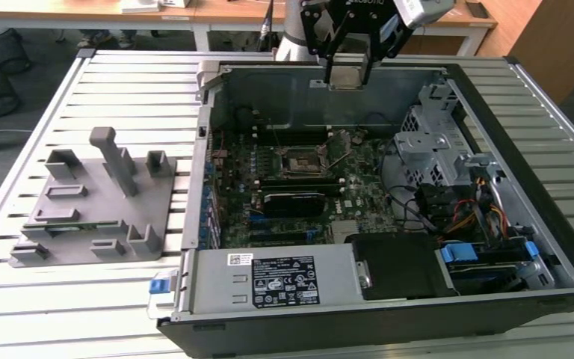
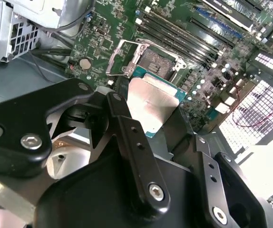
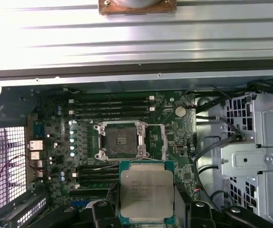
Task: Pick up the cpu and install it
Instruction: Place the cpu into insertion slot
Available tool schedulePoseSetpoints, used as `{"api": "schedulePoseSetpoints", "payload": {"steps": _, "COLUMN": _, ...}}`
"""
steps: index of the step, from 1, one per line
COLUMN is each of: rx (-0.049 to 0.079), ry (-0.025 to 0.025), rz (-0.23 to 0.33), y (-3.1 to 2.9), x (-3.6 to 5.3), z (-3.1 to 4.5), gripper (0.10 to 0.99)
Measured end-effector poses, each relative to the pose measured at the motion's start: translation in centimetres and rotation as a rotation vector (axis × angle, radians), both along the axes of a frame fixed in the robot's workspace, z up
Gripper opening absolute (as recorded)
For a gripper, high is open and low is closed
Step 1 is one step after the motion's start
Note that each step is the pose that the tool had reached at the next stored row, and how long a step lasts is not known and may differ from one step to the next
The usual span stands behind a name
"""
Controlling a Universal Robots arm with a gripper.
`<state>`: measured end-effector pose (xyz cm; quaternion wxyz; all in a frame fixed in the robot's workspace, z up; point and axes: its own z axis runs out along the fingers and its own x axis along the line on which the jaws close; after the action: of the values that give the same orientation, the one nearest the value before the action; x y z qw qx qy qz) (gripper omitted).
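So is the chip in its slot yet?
Not yet. The gripper holds the chip up in the air, and the socket below is empty.

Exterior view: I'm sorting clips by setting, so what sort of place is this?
Probably a robotics lab or workshop: an opened computer case lies on a slatted metal table, a grey fixture plate beside it, and the tool holds the cpu above the case.

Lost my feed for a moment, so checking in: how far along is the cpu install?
Pickup looks done: the pincer is shut on the cpu and holds it in the air over the open computer case. Not yet done: the motherboard socket sits empty, so the cpu is not seated.
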<state>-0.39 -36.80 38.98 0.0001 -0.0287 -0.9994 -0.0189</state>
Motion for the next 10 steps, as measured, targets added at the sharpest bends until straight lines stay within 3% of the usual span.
{"api": "schedulePoseSetpoints", "payload": {"steps": 10, "rx": 0.0, "ry": -0.0005, "rz": -0.099, "y": 0.02, "x": -0.07, "z": -0.07, "gripper": 0.541}}
